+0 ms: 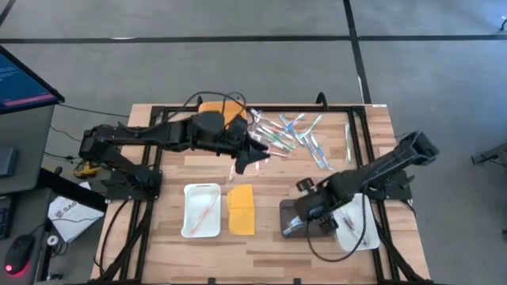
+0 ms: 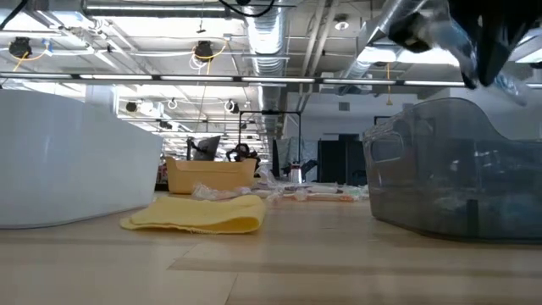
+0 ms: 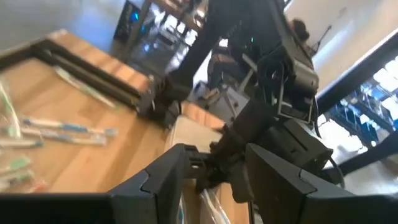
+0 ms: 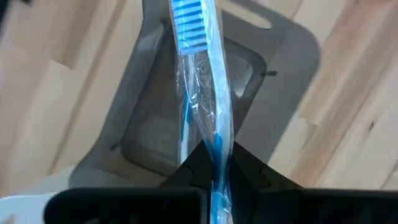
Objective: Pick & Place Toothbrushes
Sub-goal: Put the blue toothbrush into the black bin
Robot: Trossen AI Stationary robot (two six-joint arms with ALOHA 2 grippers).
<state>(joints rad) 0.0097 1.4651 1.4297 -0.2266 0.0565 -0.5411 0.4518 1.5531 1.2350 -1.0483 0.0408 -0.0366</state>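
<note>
Right hand (image 4: 214,163) grips blue toothbrush (image 4: 198,74); left hand (image 3: 214,177) seemingly empty.

One camera hangs above me, facing straight down on the whole wooden table (image 1: 261,245) and both my arms; another sits at table-top height, looking level across the boards into the room, very near a grey tray (image 2: 457,169); my left wrist camera looks past my fingers toward my right arm (image 3: 273,81); my right wrist camera stares close down on that same grey tray (image 4: 186,112), shared with the top view (image 1: 295,215).
</note>
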